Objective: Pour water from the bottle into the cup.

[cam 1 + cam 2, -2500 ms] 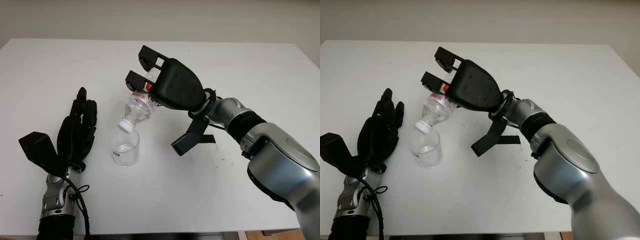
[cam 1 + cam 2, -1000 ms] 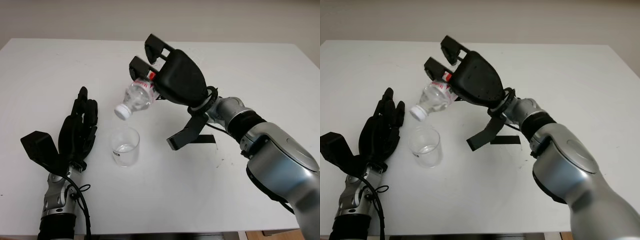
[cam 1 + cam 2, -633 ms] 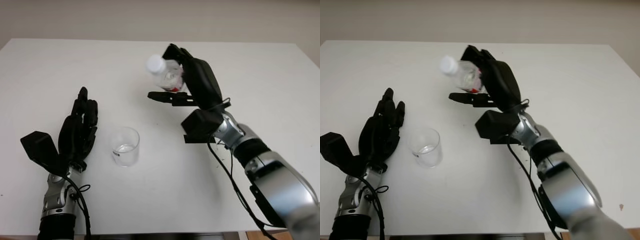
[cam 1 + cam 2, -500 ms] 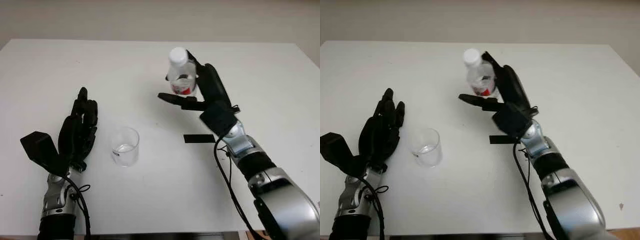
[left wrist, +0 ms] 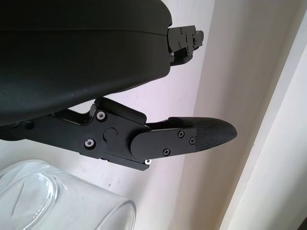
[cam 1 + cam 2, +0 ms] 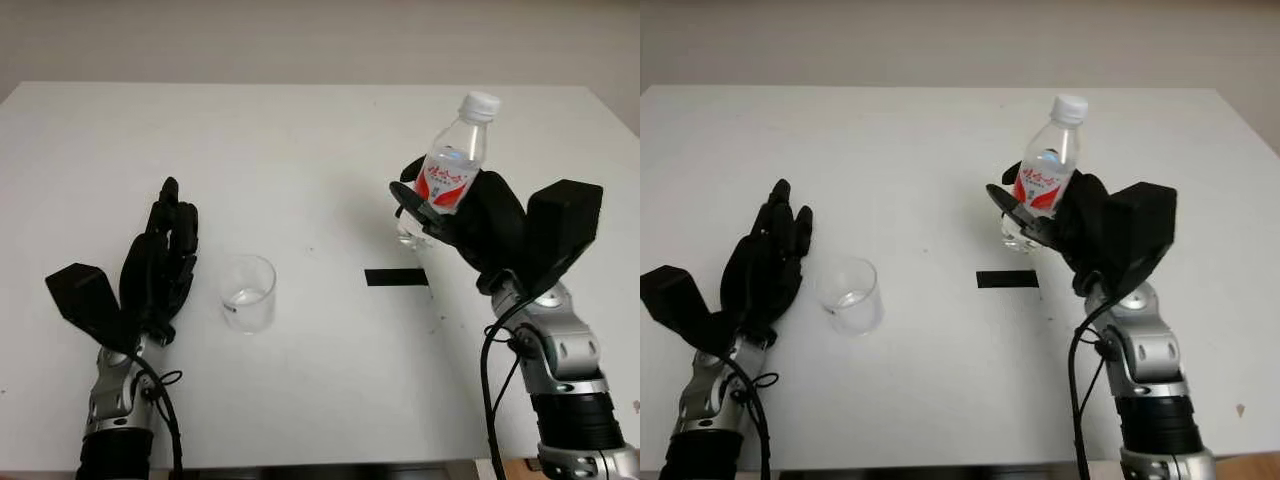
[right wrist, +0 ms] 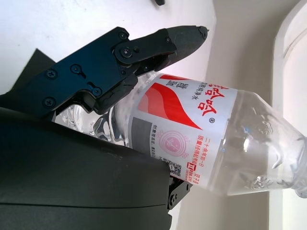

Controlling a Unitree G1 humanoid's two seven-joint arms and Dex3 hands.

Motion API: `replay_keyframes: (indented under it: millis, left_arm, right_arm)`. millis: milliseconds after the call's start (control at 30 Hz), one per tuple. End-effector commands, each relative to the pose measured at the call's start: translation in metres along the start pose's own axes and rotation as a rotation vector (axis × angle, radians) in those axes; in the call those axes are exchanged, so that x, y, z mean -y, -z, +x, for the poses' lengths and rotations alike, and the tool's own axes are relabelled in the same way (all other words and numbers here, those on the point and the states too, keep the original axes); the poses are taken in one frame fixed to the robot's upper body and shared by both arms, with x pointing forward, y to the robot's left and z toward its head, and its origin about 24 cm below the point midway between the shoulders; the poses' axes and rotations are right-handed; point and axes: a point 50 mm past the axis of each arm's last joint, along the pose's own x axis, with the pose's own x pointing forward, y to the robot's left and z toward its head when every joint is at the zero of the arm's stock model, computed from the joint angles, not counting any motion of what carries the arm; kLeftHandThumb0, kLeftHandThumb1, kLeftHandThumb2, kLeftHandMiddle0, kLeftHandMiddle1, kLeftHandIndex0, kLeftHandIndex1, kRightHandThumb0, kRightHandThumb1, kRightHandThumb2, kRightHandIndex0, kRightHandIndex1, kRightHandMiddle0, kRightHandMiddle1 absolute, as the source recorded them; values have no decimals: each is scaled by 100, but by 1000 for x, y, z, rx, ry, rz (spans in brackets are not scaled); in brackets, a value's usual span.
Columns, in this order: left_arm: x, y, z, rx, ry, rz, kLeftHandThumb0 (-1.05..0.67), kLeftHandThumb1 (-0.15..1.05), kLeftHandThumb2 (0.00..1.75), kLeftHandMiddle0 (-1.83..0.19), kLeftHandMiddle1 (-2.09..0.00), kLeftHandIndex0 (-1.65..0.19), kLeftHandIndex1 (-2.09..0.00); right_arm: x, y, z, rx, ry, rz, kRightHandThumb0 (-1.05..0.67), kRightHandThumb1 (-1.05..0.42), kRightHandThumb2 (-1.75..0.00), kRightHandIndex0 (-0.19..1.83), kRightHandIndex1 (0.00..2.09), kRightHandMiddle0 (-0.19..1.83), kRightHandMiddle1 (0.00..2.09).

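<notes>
While our right hand (image 6: 470, 215) keeps to the right side of the white worktop (image 6: 300, 130), we have the bottle (image 6: 450, 170) clamped in it, fingers (image 7: 144, 48) wrapped round the lower body just under the label. It's a clear, thin-walled plastic bottle, ribbed and dimpled near the shoulder, with a red and white printed band and a white screw cap (image 6: 480, 103) on top. We're holding it nearly upright, leaning a touch to the right, base well above the worktop. Our hand's shell is smooth matte black, the fingers jointed links with small screws and textured pads.

Over on the left, the cup (image 6: 248, 292) stands upright on the worktop, a short clear tumbler with a round rim and a little water in the bottom. Our left hand (image 6: 160, 262) sits just beside it on its left, open, holding nothing, not touching the cup. From the left wrist we see the cup's rim (image 5: 57, 199) close to a rounded, rubbery fingertip (image 5: 211, 134).

Between cup and bottle lies a flat black strip (image 6: 396, 277) on the worktop, well clear of the cup.
</notes>
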Motion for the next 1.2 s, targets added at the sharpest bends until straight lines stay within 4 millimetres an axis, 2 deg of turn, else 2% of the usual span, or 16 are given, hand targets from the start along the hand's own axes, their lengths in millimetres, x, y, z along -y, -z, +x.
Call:
replay_keyframes:
  millis: [0,233,500,867,1167]
  left_arm:
    - [1,2,-1,-6,3,-6,-75,105,46,13,-5,11,-6]
    - [-1,2,-2,-8,-5,-8,-75,105,45,13,-5,12,-5]
    - [-2,2,-4,-7,-7,-4,-73,105,47,13,-5,12,-5]
    - [-8,0,-4,-13,-12,3,-73,105,47,12,-6,12,-6]
    - [-12,-3,-3,-17,-12,12,-74,105,45,12,-6,11,-6]
  right_arm:
    - [-1,-4,-3,7,6,-17,-44,-105,-41,131,209,99,209]
    - [-9,12,0,-10,-30,-15,-42,-105,-46,145,209,105,209]
    - [-17,33,9,-24,-26,-102,-40,-105,-45,132,209,101,209]
    - [-22,45,6,23,-22,-85,-42,-105,-46,140,209,105,209]
    - [-22,46,4,38,12,-82,-41,-105,-44,139,209,104,209]
